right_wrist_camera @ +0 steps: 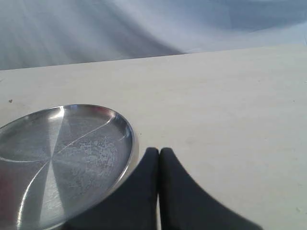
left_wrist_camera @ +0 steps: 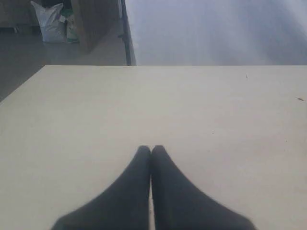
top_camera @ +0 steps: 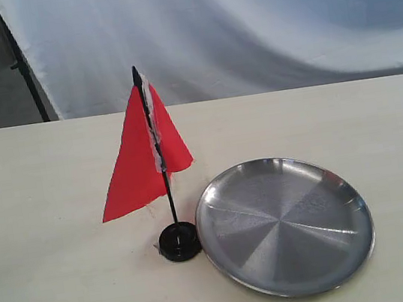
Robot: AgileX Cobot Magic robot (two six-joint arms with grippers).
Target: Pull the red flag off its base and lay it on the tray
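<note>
Shows flag (top_camera: 145, 155) upright in base (top_camera: 179, 241) on tabletop (top_camera: 56, 294), just beside tray (top_camera: 285, 226) at its 9 o'clock. Long axis near vertical, tip (top_camera: 135, 70) toward 12 o'clock; cloth (top_camera: 136, 172) draping toward 8 o'clock. Probably light: pole (top_camera: 170, 197) thin and stiff, cloth soft. Best taken on bare pole between cloth and base. Left gripper (left_wrist_camera: 151, 149) and right gripper (right_wrist_camera: 159, 151) both pressed together, empty.
</note>
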